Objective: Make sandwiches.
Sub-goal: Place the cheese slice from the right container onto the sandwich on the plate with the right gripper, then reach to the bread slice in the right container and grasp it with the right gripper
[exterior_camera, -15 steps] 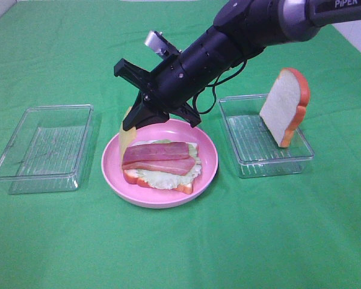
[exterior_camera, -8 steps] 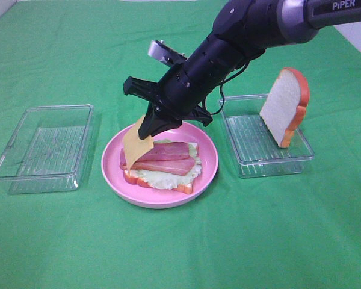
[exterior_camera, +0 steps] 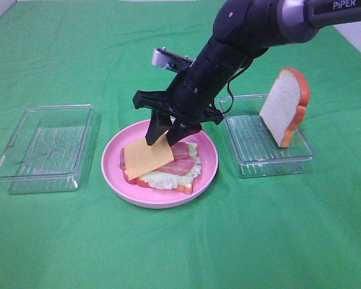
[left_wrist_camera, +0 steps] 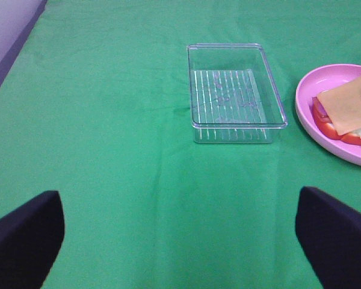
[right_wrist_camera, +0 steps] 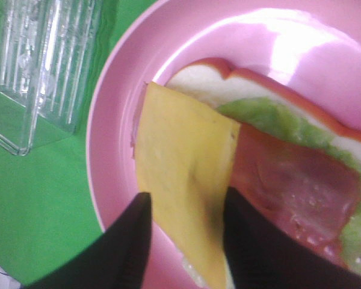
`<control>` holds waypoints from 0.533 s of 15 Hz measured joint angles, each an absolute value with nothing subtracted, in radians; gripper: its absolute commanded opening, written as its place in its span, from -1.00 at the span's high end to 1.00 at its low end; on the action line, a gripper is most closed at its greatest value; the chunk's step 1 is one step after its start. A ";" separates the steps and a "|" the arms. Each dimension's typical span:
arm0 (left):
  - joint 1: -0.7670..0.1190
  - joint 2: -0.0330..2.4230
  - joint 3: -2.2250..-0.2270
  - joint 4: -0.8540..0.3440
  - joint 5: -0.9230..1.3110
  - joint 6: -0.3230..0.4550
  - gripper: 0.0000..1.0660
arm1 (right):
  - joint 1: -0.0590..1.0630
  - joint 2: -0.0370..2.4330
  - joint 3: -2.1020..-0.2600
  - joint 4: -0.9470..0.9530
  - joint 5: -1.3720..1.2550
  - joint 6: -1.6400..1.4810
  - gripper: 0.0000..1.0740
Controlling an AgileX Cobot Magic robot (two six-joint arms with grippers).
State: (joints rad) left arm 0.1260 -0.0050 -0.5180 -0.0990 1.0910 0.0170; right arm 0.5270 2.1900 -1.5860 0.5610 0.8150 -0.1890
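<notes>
Nearest to me lies a bare stretch of the green desk (exterior_camera: 240, 241). Just past it sits the pink plate (exterior_camera: 111, 171), and on it the half-built sandwich (exterior_camera: 168, 177): a bread slice with an orange-brown crust at the bottom, pale lettuce (exterior_camera: 192, 171) over that, then reddish-pink bacon strips (exterior_camera: 182, 162). A thin yellow cheese slice (exterior_camera: 145, 158) lies on the left part of the stack, tilted, its far corner raised.

The right tool (exterior_camera: 167, 135) hangs right over the plate, pointing down at that raised corner. Its two dark fingers (right_wrist_camera: 129, 241) stand a little apart on either side of the cheese edge; in the right wrist view one finger overlaps the slice, and I cannot tell whether it presses on the slice or merely sits beside it.

To the left of the plate, apart from it, stands a clear plastic box (exterior_camera: 45, 147) with a ribbed floor. To the right is a second clear box (exterior_camera: 262, 159), and a second bread slice (exterior_camera: 284, 107) stands upright in it, leaning at its far right side, white face toward the plate.

The right arm (exterior_camera: 240, 36) slants down from the upper right, across the second box's far left corner. The left tool (left_wrist_camera: 180, 241) shows only in its own wrist view, its fingers spread wide at the frame's edges, holding nothing, over open cloth well short of the first box.
</notes>
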 measured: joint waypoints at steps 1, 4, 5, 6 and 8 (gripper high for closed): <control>0.126 -0.005 -0.518 -0.099 1.091 0.017 -0.83 | 0.527 2.184 -1.586 0.531 0.826 -0.171 -0.63; 0.126 -0.005 -0.518 -0.099 1.091 0.017 -0.83 | 0.527 2.118 -1.593 0.482 0.901 -0.162 -0.84; 0.126 -0.005 -0.518 -0.099 1.091 0.017 -0.83 | 0.527 2.097 -1.607 0.460 0.937 -0.156 -0.84; 0.126 -0.005 -0.518 -0.099 1.091 0.017 -0.83 | 0.527 2.079 -1.619 0.437 0.969 -0.141 -0.84; 0.126 -0.005 -0.518 -0.099 1.091 0.017 -0.83 | 0.527 2.044 -1.673 0.363 1.075 -0.094 -0.84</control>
State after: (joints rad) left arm 0.1260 -0.0050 -0.5180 -0.0990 1.0910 0.0170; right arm 0.5270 2.0440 -1.6730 0.3630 1.0750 -0.0940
